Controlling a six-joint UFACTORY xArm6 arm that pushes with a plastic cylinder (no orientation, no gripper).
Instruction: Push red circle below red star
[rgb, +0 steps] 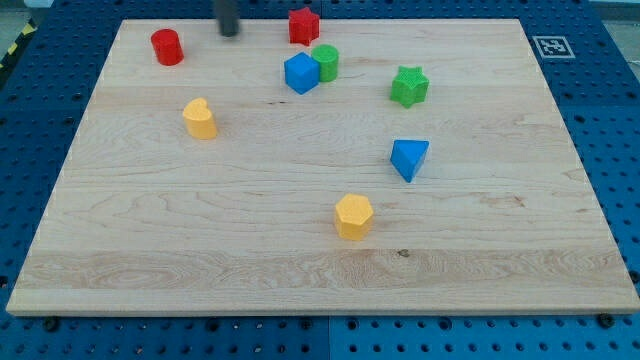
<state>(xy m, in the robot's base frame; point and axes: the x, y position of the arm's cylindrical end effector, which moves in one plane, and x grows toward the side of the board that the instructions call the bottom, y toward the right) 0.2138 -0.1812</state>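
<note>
Nearest the table's bottom edge, roughly midway along it, sits the yellow hexagon (353, 216), with open wood all around it down to that edge. Up and toward the right edge is the blue triangle (409, 158), and above that the green star (409, 86). At the top edge, near its middle, the red star (303, 25) stands almost against the rim; just below it and to its right lies the green cylinder (325, 62), touching or nearly touching the blue cube (300, 73) on its left. The red circle (167, 47) is a short, upright red cylinder with a round flat top, sitting near the table's top-left corner, well apart from the red star. Below it, toward the left edge, is the yellow block (200, 118), rounded and somewhat heart-shaped. My tip (230, 33) comes down at the top edge between the red circle and the red star, touching neither, nearer the circle. No hand exists on this rod, so it clasps nothing. Wide bare wood on the table (180, 250) fills the left and lower-left portion, and also the strip along the right edge; the space directly under the red star is taken by the blue cube and green cylinder.
</note>
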